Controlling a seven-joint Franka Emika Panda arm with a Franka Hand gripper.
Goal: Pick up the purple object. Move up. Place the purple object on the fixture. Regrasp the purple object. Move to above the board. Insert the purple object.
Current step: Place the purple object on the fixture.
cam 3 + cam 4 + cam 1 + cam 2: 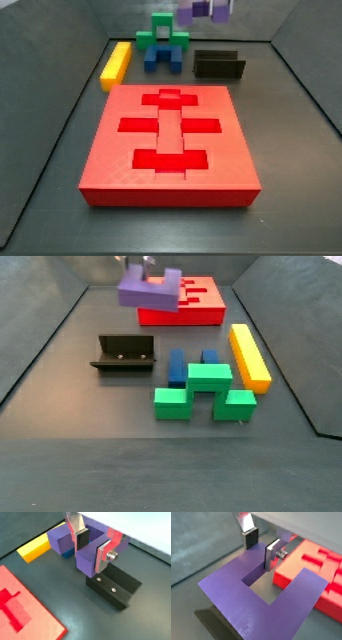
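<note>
In both wrist views, the small purple U-shaped plastic block is seen clamped in the gripper: one of its prongs is pinched between the flat silver fingers with dark pads, so the fingers are closed narrowly on the purple block. In a wrist view the block fills most of the picture, with the fingers closed on the prong at the inner edge of the U.

The purple block is held in the air, clear of the desk. In a side view it is seen high up near the top edge, with the gripper partly cut off by the picture. In a side view only its lower part is visible at the top edge.

The black L-shaped fixture stands on the desk just below the held block in a wrist view; no contact between the two is seen. In both side views the fixture stands apart from the large flat red rectangular board with recessed cut-outs.

A long yellow bar, a blue block and a green stepped block lie grouped together on the desk, near the fixture.
</note>
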